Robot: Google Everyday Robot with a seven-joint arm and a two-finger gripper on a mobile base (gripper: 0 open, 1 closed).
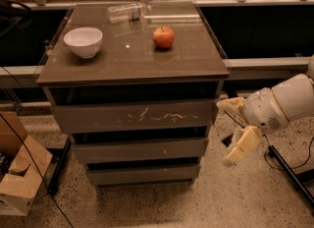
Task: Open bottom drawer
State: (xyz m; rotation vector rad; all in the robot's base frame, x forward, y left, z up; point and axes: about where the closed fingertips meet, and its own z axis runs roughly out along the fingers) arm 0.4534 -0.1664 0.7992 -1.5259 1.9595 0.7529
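Camera view shows the gripper (226,133), seemingly spread wide, just right of and slightly above the closed bottom drawer (142,175).

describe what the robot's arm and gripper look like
The arm is a smooth, rounded white shell with a small dotted patch. The gripper, at the picture's right of the cabinet, has two blocky cream-yellow jaws. No cables show on it.

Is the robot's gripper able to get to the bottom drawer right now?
Probably yes. The gripper hangs open just right of the cabinet, slightly above the bottom drawer, and nothing stands before that drawer's front.
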